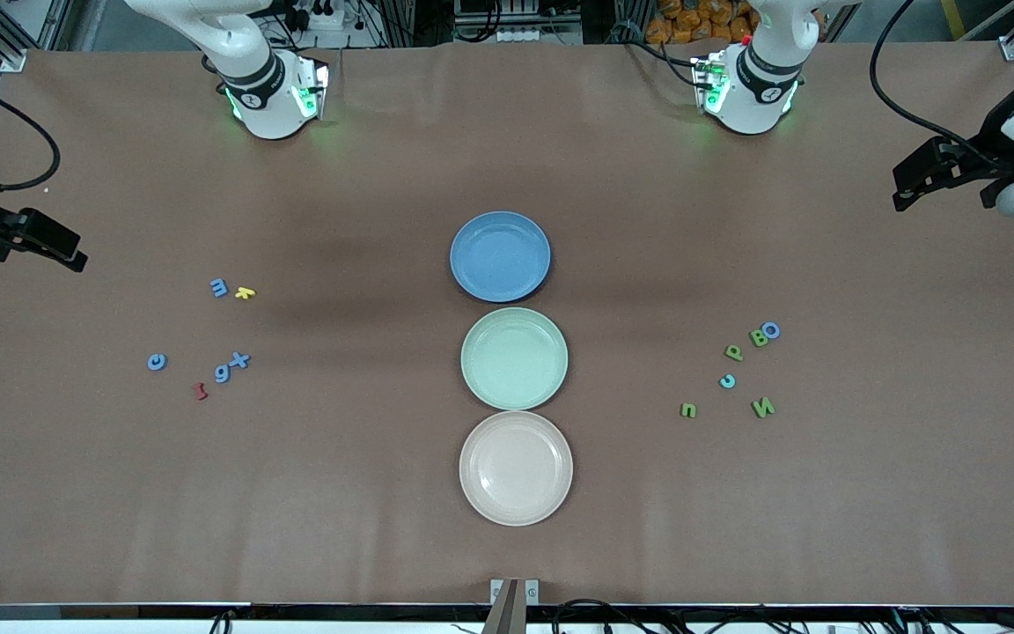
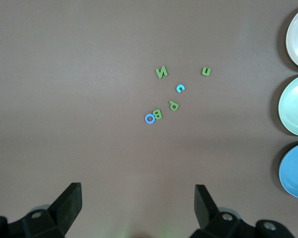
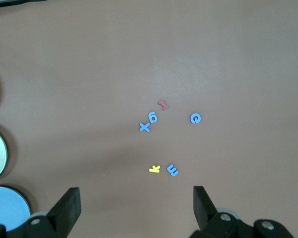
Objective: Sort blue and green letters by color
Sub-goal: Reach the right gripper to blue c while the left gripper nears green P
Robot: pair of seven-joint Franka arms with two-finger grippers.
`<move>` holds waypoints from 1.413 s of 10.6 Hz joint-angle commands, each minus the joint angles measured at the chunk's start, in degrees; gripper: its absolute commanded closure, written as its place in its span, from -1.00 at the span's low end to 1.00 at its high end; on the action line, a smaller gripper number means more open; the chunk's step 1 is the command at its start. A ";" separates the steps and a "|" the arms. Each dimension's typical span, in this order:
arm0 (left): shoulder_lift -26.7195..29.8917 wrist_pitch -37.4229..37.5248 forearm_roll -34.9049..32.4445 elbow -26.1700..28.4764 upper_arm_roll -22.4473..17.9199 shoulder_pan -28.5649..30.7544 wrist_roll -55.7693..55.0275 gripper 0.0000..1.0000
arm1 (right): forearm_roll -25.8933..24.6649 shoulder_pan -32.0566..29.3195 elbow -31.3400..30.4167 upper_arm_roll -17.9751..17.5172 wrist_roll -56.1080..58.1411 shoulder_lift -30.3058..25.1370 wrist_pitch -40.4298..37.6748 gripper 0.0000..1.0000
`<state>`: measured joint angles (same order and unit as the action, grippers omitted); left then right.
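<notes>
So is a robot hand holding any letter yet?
No. The left gripper and right gripper are both open and empty, up over bare table.

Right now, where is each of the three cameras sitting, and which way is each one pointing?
Front view: high across the table, facing both arm bases; left gripper and right gripper wait at the table's ends.
Left wrist view: looks down past its open fingers at green N and blue O.
Right wrist view: looks down past open fingers at blue e.
All three share the blue plate.
</notes>
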<state>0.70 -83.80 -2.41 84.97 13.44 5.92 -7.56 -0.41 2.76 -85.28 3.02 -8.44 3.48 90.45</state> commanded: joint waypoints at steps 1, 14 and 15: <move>0.09 0.74 1.17 -0.06 0.10 0.24 1.06 -1.00 | -0.56 0.22 -0.15 0.05 -0.18 -0.23 -0.36 -1.00; -0.69 -30.51 3.72 31.03 1.67 -0.64 1.32 -1.00 | 0.23 -9.87 -25.25 -1.09 19.60 -0.67 23.14 -1.00; -1.39 -34.55 3.72 33.31 1.77 -0.73 1.76 -1.00 | 0.23 -11.10 -27.37 -1.09 19.60 0.55 27.11 -1.00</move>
<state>-0.01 -111.34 -0.02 113.77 14.68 5.36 -7.56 -0.37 -5.22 -106.10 2.98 10.30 3.78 109.35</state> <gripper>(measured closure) 0.000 0.000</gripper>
